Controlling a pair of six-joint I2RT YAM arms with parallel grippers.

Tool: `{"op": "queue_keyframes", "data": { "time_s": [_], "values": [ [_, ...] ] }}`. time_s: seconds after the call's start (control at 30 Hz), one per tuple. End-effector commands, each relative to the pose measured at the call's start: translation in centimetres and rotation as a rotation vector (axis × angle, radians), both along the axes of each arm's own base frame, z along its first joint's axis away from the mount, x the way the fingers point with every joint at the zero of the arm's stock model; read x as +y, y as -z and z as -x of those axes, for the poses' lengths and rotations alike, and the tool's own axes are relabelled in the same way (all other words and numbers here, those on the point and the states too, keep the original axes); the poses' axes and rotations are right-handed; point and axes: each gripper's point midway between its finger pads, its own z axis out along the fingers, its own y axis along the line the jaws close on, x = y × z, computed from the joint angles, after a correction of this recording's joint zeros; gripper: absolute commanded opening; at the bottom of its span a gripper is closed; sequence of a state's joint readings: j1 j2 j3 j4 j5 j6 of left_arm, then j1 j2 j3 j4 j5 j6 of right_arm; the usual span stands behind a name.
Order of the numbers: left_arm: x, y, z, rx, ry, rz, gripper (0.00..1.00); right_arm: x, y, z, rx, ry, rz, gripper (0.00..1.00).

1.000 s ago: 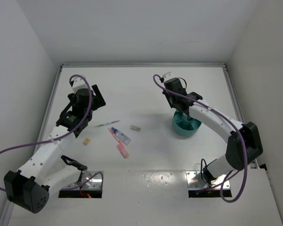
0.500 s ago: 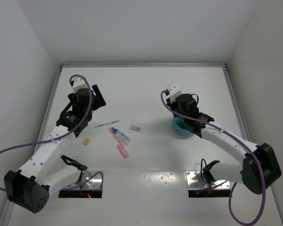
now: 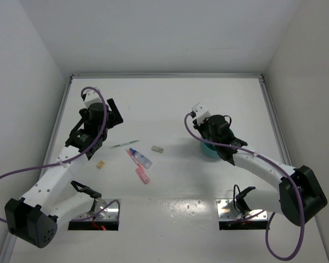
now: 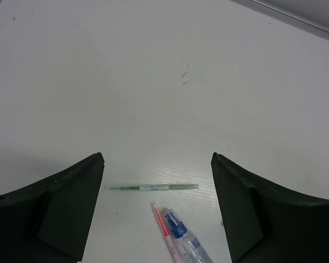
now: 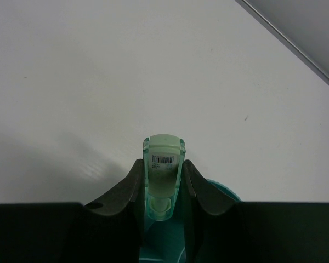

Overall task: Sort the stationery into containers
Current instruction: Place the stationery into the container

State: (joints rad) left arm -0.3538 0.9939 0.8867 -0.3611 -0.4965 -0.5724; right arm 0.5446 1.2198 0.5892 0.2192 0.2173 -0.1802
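My right gripper (image 3: 213, 133) hangs over the round teal tub (image 3: 207, 150) and hides most of it. In the right wrist view the gripper (image 5: 163, 167) is shut on a light green marker (image 5: 164, 170), held upright over the tub's rim (image 5: 226, 190). My left gripper (image 3: 108, 116) is open and empty above the table's left part. In its wrist view the gripper (image 4: 157, 160) frames a thin green pen (image 4: 153, 187), a clear-blue tube (image 4: 185, 242) and a pink marker (image 4: 161, 223). These lie at the table's middle: pen (image 3: 124, 144), tube (image 3: 140, 158), pink marker (image 3: 142, 173).
A grey eraser block (image 3: 157, 148) lies right of the pen. A tiny yellow piece (image 3: 100, 164) lies left of the pink marker. White walls enclose the table on three sides.
My right arm has swung nearer and to the right, bringing the gripper down over the teal tub, which is now mostly covered. The left arm and the loose items have not moved.
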Motion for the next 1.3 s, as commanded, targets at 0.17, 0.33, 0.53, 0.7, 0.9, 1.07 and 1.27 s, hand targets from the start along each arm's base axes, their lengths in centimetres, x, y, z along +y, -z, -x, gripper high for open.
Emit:
{"op": "queue_keyframes", "data": {
  "time_s": [0.17, 0.33, 0.53, 0.7, 0.9, 1.07, 1.27],
  "values": [
    [0.2, -0.6, -0.1, -0.02, 0.002, 0.002, 0.85, -0.7, -1.3, -0.8, -0.055, -0.008, 0.03, 0.0],
    [0.2, -0.6, -0.1, -0.02, 0.002, 0.002, 0.85, -0.9, -0.8, -0.6, -0.02, -0.029, 0.063, 0.0],
    [0.2, -0.6, -0.1, -0.02, 0.002, 0.002, 0.85, -1.2, 0.1, -0.6, 0.036, -0.037, 0.079, 0.02],
    [0.0, -0.6, -0.1, -0.019, 0.01, 0.005, 0.85, -0.9, 0.4, -0.3, 0.068, -0.071, 0.084, 0.22],
    [0.0, -0.6, -0.1, -0.019, 0.01, 0.005, 0.85, -0.6, 0.1, -0.2, 0.062, -0.088, 0.071, 0.43],
    [0.0, -0.6, -0.1, -0.019, 0.01, 0.005, 0.85, -0.6, -0.7, -0.2, 0.046, -0.097, 0.054, 0.49],
    [-0.2, -0.8, -0.3, -0.028, 0.018, 0.013, 0.77, 2.7, -4.2, 1.8, -0.001, -0.324, -0.019, 0.27]
  ]
}}
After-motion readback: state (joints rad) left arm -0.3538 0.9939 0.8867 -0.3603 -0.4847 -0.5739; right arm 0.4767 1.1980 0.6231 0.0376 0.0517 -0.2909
